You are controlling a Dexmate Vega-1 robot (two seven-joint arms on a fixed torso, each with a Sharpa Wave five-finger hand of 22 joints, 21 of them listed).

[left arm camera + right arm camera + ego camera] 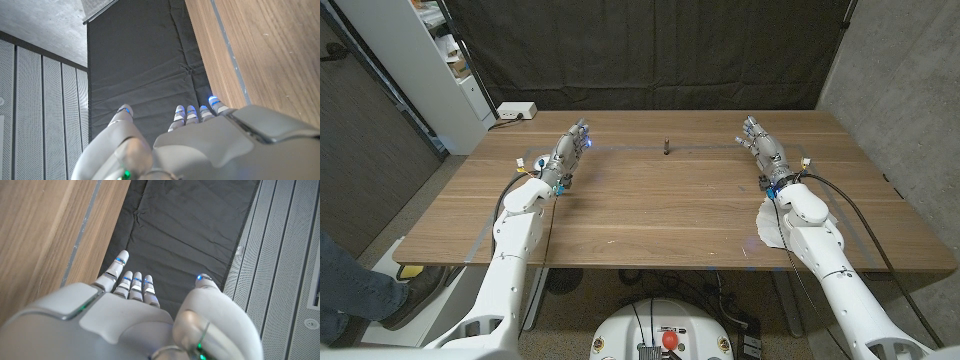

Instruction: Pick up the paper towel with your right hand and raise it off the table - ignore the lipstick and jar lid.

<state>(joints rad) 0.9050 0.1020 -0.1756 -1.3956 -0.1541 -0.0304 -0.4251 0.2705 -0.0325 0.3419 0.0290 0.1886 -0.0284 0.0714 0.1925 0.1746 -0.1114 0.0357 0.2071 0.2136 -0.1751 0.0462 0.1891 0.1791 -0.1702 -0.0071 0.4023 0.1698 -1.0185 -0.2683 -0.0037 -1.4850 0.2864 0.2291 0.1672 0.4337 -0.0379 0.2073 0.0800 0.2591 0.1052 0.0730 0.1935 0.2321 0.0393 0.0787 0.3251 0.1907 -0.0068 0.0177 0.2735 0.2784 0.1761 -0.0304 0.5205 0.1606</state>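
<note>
The paper towel [766,228] is a white patch on the wooden table [660,205] near the front right, partly hidden under my right forearm. My right hand [763,150] lies well beyond it toward the far right of the table, fingers stretched out and holding nothing; the right wrist view shows the same hand [135,315] with fingers extended toward the black curtain. My left hand [567,153] is at the far left, also stretched out and empty, seen again as the hand [200,140] in the left wrist view. A small dark lipstick [666,148] stands upright at the far middle.
Thin tape lines [620,147] mark the table. A white power strip [515,111] sits on the table at the far left corner, beside a white shelf [440,60]. A person's leg and shoe [360,290] show at the lower left.
</note>
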